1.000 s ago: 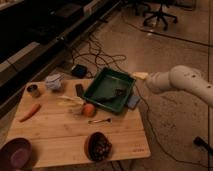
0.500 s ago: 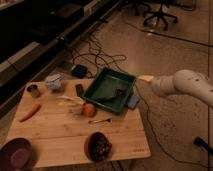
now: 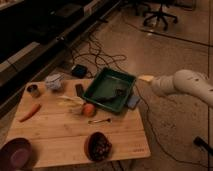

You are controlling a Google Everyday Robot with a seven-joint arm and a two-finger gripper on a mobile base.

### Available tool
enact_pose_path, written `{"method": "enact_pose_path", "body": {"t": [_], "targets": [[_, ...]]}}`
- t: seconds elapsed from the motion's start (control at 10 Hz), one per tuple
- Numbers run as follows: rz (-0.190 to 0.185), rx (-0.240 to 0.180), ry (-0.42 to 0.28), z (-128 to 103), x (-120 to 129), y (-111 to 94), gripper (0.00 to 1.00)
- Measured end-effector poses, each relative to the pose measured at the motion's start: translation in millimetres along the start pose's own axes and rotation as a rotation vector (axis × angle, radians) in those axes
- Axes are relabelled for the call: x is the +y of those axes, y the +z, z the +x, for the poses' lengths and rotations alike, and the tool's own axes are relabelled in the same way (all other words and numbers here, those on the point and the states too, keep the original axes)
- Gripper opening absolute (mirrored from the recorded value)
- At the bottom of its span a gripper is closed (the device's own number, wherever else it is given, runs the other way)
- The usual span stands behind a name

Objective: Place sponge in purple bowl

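Observation:
The sponge (image 3: 133, 102), a small blue-grey block, lies on the wooden table (image 3: 60, 135) against the right side of the green tray (image 3: 102, 85). The purple bowl (image 3: 17, 152) stands at the table's front left corner, far from the sponge. My gripper (image 3: 145, 78) is at the end of the white arm (image 3: 182, 84) that reaches in from the right. It hovers just beyond the table's right edge, up and to the right of the sponge and not touching it.
A dark brown bowl (image 3: 99, 146) with dark contents stands at the front. An orange fruit (image 3: 89, 109), a carrot (image 3: 29, 112), a can (image 3: 33, 90), a dark phone-like object (image 3: 79, 89) and a small utensil (image 3: 100, 120) lie on the table. Cables run over the floor behind.
My arm and gripper have shifted slightly to the right, away from the tray. Nothing on the table has moved.

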Motion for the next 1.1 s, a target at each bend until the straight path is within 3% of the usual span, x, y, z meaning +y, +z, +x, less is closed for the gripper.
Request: {"method": "enact_pose_path", "body": {"t": [0.2, 0.4, 0.6, 0.7, 0.9, 1.1], "targets": [[0.015, -0.012, 0.007, 9.0, 29.4, 7.8, 0.80], [0.073, -0.038, 0.012, 19.7, 64.3, 9.2, 0.80], [0.121, -0.077, 0.020, 24.1, 81.3, 11.1, 0.80], [0.141, -0.117, 0.024, 28.5, 90.6, 11.2, 0.80], [0.142, -0.192, 0.072, 36.6, 110.5, 20.8, 0.80], [0.113, -0.216, 0.103, 43.1, 128.0, 30.7, 0.80]]}}
